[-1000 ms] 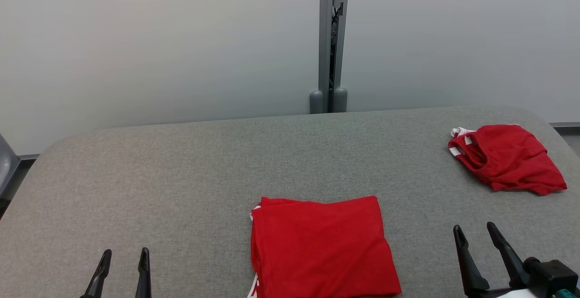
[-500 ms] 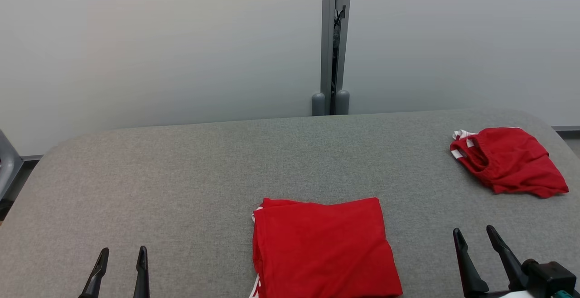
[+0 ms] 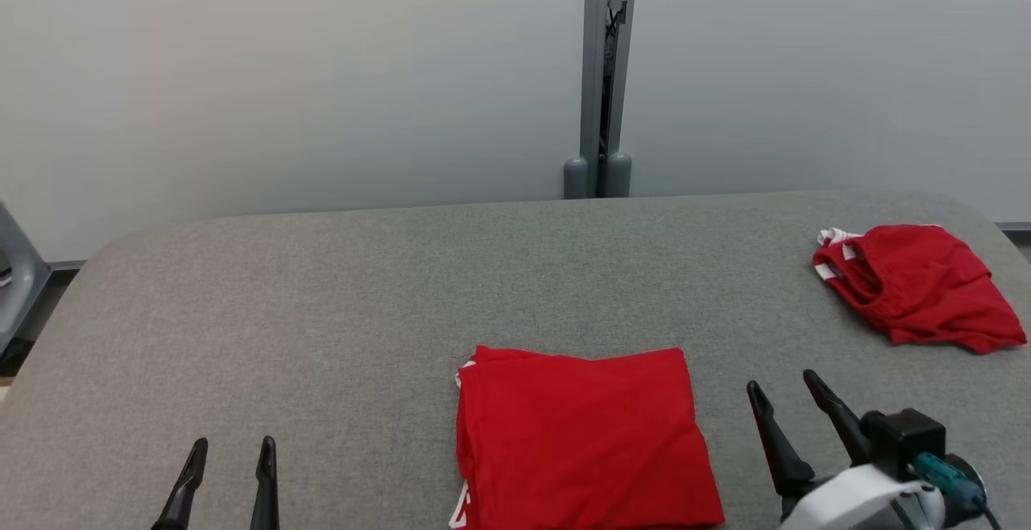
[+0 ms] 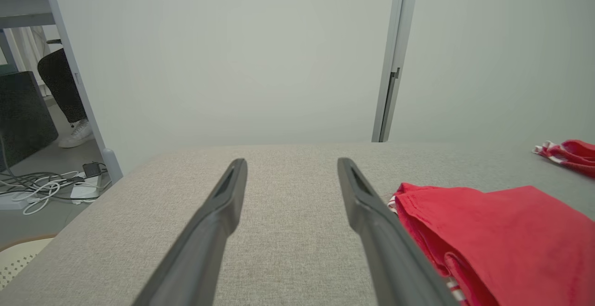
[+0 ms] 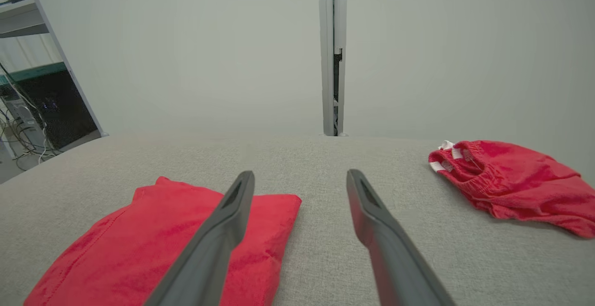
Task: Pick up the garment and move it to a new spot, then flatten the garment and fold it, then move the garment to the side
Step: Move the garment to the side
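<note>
Grey table (image 3: pixel 322 288) bears folded garment (image 3: pixel 580 433) between left end effector (image 3: pixel 234 443) and right end effector (image 3: pixel 780 379), both released.

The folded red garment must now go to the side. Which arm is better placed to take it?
Right, probably. The right pincer stands open close to the right edge of the folded red garment, while the left pincer, also open, is farther from its left edge.

left wrist view's right edge crops the folded garment (image 4: pixel 511 236).

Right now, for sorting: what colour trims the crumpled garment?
White trim on red; right wrist view.
</note>
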